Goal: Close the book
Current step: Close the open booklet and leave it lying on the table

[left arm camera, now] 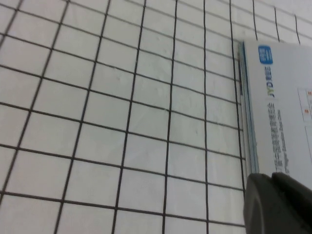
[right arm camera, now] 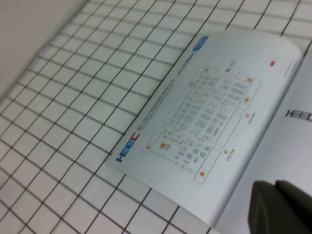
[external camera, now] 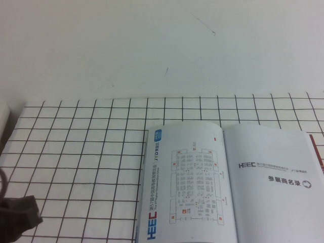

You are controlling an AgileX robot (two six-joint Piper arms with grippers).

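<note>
High view: the book (external camera: 228, 182) lies open and face up on the gridded tabletop (external camera: 76, 152) at the near right, floor-plan page to the left, title page to the right; my left fingers (external camera: 19, 216) sit at the near-left corner, well apart from it, spread not readable. Left wrist view: left fingers (left arm camera: 278, 204) show as a dark mass at the book's (left arm camera: 282, 107) left page edge; I cannot tell whether they are wide or narrow. Right wrist view: right fingers (right arm camera: 280, 207) hang over the open pages (right arm camera: 219, 107), opening likewise impossible to tell.
</note>
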